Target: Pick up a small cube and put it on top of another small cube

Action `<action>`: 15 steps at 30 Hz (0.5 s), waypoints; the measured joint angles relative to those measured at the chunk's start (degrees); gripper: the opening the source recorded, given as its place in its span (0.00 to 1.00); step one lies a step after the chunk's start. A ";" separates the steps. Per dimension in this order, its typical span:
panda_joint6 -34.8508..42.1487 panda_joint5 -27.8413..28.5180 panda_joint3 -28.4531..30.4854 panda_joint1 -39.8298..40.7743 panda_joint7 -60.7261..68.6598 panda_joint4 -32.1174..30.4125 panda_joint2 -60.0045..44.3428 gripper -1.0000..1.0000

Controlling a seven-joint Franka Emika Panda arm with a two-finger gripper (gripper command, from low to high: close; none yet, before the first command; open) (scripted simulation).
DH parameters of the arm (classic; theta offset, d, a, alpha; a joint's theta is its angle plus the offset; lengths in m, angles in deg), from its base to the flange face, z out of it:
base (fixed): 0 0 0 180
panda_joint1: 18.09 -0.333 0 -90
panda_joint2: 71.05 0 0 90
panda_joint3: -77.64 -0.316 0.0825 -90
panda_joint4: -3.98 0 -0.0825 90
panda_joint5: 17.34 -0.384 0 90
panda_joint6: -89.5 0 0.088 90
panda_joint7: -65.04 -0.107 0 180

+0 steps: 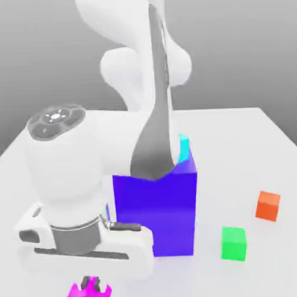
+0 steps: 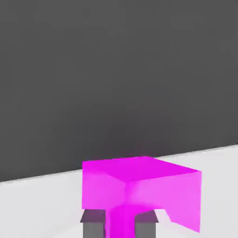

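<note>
The small magenta-pink cube (image 1: 80,294) is held above the white table at the front edge of the exterior view. My gripper (image 1: 90,284) holds it from above, and its dark fingers (image 1: 97,287) sit against the cube. In the hand view the cube (image 2: 139,186) lies between the two grey pads (image 2: 93,224), which press on its sides, so my gripper (image 2: 122,224) is shut on it. The other small cube, bright green (image 1: 234,243), stands alone on the table towards the exterior view's right, well apart from my hand.
A tall blue-purple block (image 1: 156,214) stands just behind my hand, with a cyan cube (image 1: 184,147) sitting on its top. An orange-red cube (image 1: 268,205) sits beyond the green one. The arm's white body (image 1: 67,178) hides the table's left part.
</note>
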 joint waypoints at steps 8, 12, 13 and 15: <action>-3.69 3.65 -11.63 -15.63 4.04 -18.08 14.69 0.00; -9.45 5.66 -7.73 -22.36 3.69 -20.70 11.56 0.00; -11.34 6.29 -7.08 -21.87 3.25 -20.69 9.66 0.00; -14.84 7.40 -6.20 -22.04 2.47 -20.57 6.02 1.00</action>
